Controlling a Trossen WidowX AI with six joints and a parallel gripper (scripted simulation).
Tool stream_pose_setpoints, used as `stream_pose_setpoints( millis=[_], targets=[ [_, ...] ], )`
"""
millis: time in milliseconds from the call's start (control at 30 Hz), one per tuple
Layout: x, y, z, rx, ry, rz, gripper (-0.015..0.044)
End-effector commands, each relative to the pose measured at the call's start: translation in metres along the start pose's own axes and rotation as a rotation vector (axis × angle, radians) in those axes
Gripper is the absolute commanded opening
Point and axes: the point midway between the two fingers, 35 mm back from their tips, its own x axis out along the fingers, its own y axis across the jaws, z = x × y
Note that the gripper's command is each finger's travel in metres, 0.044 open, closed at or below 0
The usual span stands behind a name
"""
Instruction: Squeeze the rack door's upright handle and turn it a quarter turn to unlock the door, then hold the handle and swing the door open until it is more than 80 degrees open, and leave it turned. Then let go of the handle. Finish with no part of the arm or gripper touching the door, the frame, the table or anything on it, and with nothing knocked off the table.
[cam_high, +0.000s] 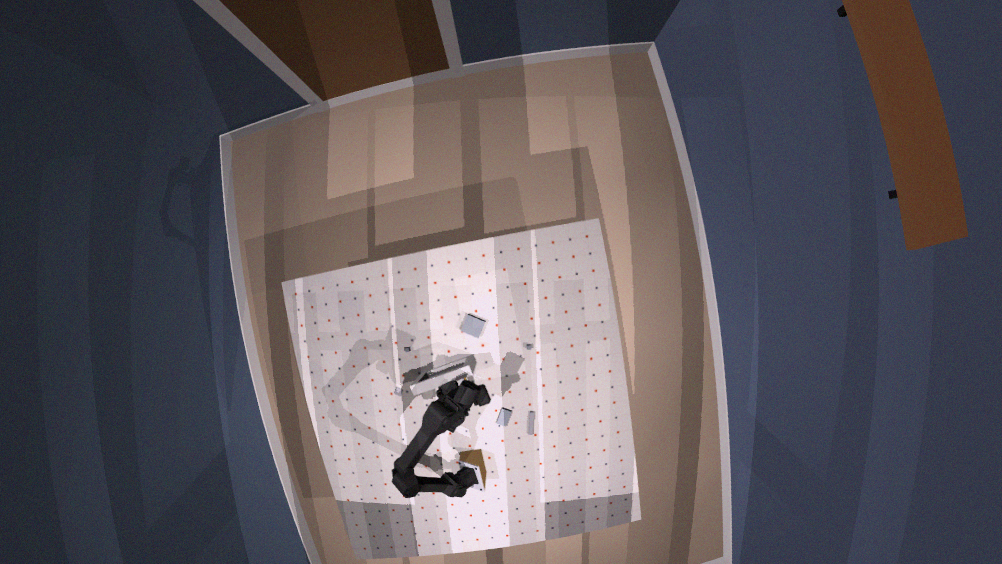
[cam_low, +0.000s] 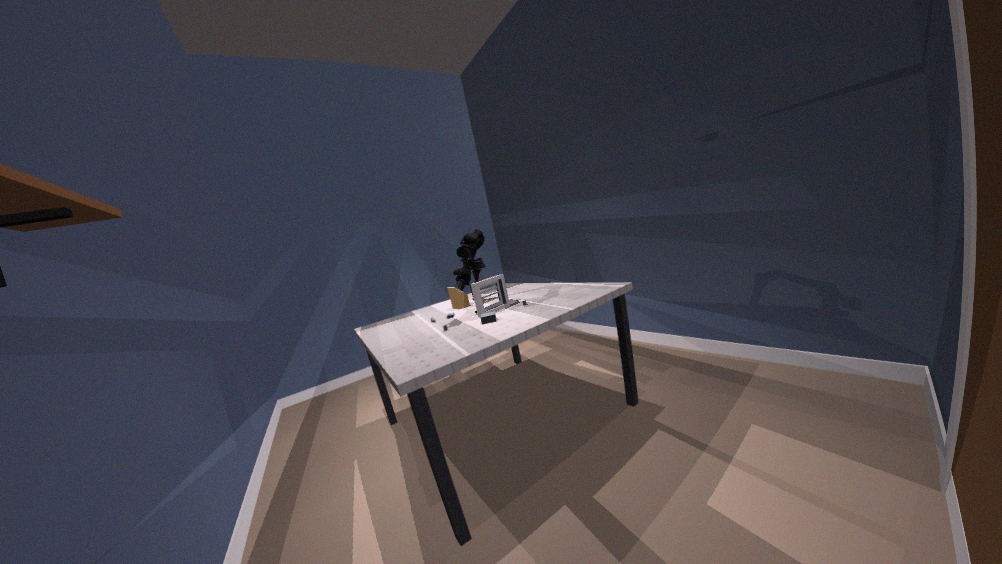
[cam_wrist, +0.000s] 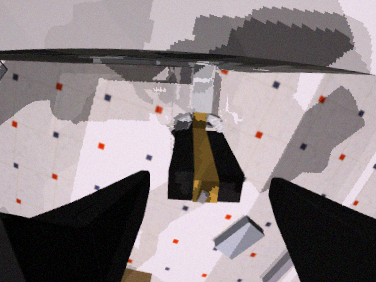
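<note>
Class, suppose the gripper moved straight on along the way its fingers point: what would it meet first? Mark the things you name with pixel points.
Probably the black-and-gold handle (cam_wrist: 206, 160), centred between the open fingers of the gripper (cam_high: 479, 393) (cam_wrist: 211, 183), though the remaining depth is unclear.

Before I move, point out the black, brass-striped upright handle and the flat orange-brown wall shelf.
Black, brass-striped handle (cam_wrist: 205, 155): wrist view, on its brass stripe.
Orange-brown wall shelf (cam_high: 908, 126) (cam_low: 66, 199): top view, on its upper face; exterior view, on its underside.
</note>
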Motion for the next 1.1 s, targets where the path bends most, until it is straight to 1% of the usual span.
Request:
stream_pose_setpoints(
  millis=[0, 800, 1033, 1067],
  targets=[
    [0.008, 0.001, 0.000, 0.005, 0.001, 0.004, 0.0287],
    [0.045, 0.003, -0.002, 0.004, 0.000, 0.006, 0.0287],
    [0.045, 0.003, -0.002, 0.004, 0.000, 0.006, 0.0103],
    [0.045, 0.003, -0.002, 0.004, 0.000, 0.006, 0.0096]
  ],
)
